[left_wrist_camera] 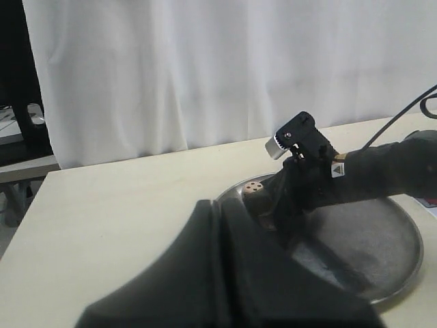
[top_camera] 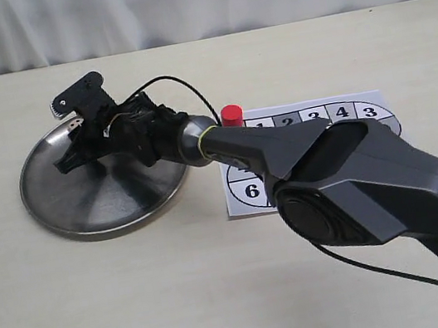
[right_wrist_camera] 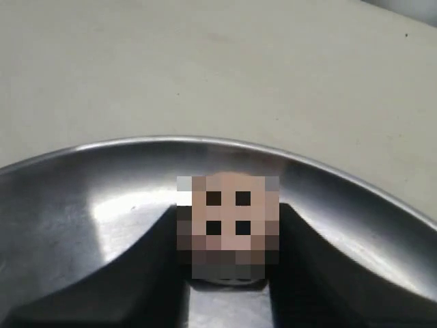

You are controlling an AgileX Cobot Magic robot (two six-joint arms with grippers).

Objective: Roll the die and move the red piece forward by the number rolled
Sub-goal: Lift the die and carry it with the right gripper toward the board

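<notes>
While pixel-blurred, die (right_wrist_camera: 227,225) between right pincer (top_camera: 73,145) fingers, board (top_camera: 353,112) half-hidden.

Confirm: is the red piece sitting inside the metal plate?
No. The red piece stands on the numbered board, beside the metal plate, not in it.

Bright, even light; glare streaks the steel plate (top_camera: 76,213); die (right_wrist_camera: 229,225) pixelated.

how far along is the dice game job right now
Early stage. In hand: the right end effector is over the metal plate, shut on the die, so the roll isn't finished. Left: release the die, read it, then move the red piece, which stands at the edge of the numbered board. The left end effector isn't clearly visible.
</notes>
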